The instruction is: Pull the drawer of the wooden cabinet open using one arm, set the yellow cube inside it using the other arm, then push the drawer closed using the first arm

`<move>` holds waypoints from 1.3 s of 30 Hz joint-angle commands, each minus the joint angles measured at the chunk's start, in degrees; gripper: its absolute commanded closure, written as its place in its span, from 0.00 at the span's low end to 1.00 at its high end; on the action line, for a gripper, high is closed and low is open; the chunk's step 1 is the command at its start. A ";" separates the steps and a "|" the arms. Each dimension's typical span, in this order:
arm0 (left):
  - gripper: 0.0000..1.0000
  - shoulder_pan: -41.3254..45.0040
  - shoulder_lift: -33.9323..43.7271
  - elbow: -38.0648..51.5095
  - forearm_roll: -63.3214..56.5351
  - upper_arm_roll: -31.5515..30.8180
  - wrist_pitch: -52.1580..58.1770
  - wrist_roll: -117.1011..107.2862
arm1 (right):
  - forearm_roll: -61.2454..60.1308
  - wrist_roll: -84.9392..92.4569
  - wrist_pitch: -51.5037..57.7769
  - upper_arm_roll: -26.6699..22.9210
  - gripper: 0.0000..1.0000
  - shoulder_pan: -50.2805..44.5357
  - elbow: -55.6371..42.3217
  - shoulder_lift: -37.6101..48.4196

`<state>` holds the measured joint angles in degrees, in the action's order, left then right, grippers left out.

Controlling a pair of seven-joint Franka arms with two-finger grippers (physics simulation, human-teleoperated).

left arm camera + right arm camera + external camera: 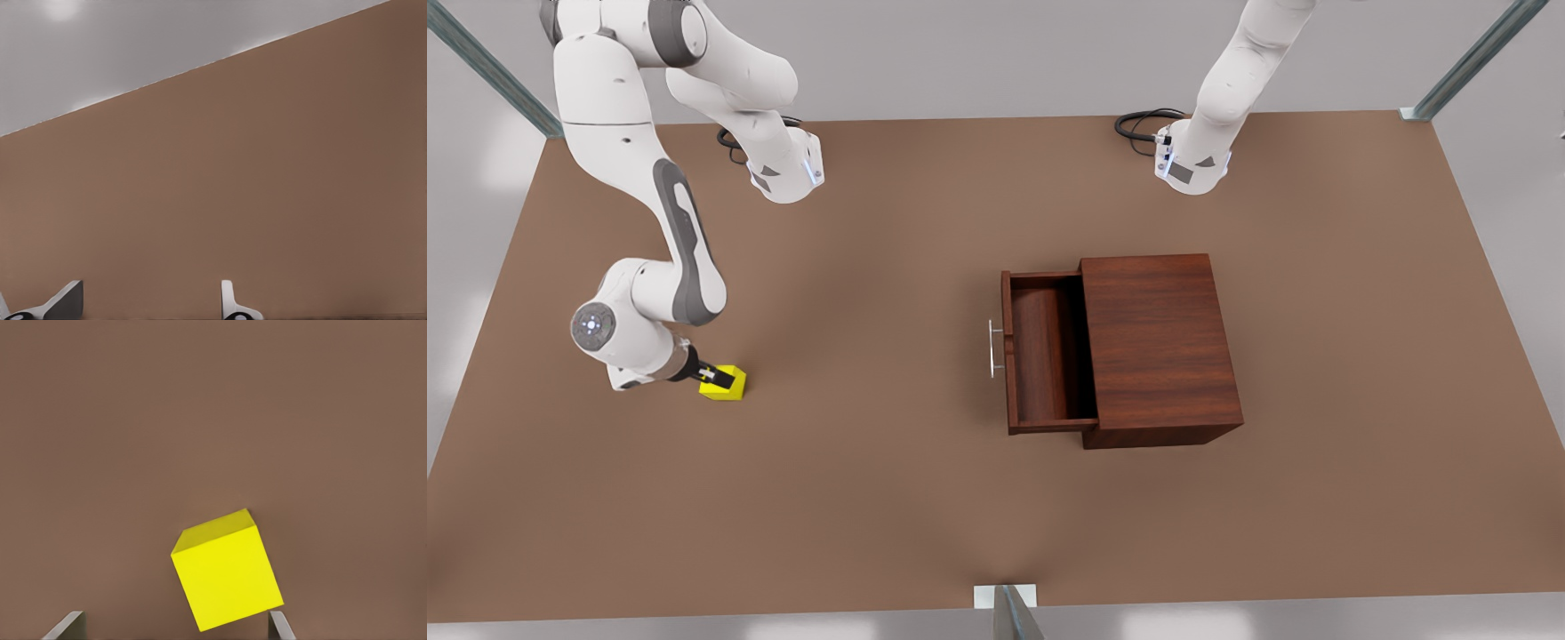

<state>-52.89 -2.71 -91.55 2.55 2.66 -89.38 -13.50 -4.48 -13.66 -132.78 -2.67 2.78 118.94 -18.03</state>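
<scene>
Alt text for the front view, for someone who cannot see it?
The right gripper is at the yellow cube on the brown table, toward the front view's left. The wooden cabinet stands mid-table, its drawer pulled open.

A broad, flat, matte brown tabletop [889,498] is seen spread across nearly the whole front view, its surface plain and unmarked. It is bordered on all sides by a pale grey floor [1520,293], on which soft whitish patches of reflected light are scattered. Slanted grey-green metal frame struts are seen at the far corners, one at the front view's left [489,67] and one at its right [1472,58], and a third strut [1016,618] is met at the near edge, fixed by a small white bracket [1005,594]. Even, diffuse lighting is cast, with only faint shadows.
</scene>
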 commanded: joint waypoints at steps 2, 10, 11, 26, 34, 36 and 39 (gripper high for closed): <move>0.00 62.74 -0.19 0.41 0.26 -0.20 2.10 12.45 | 0.17 -2.60 -3.81 0.03 0.00 0.03 -0.11 -1.22; 0.00 63.18 -0.46 -0.47 0.70 -0.56 2.19 9.72 | 5.62 -1.19 -4.86 -0.06 0.00 0.21 -0.38 -4.56; 0.00 63.26 -0.54 -0.82 1.67 -0.64 2.28 9.11 | 6.67 -1.19 -5.04 0.03 0.00 0.47 -0.38 -4.91; 0.00 63.35 -10.83 11.48 1.40 -0.64 7.02 9.29 | 8.87 -0.40 -8.38 0.56 0.00 0.91 0.59 -8.77; 0.00 63.44 -10.83 11.39 1.23 -0.64 7.29 9.11 | 9.75 -1.02 -11.63 0.56 0.00 0.91 0.50 -10.80; 0.00 63.44 -10.83 11.39 1.23 -0.73 7.20 8.93 | 9.75 -1.10 -12.24 0.56 0.00 0.91 0.50 -11.15; 0.00 63.53 -10.83 11.39 1.14 -0.73 7.20 8.76 | 9.75 -1.19 -12.42 0.56 0.00 1.00 0.41 -11.41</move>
<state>10.60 -13.60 -80.18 3.78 1.94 -82.22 -5.25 5.34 -14.82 -144.19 -2.11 3.76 119.39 -29.47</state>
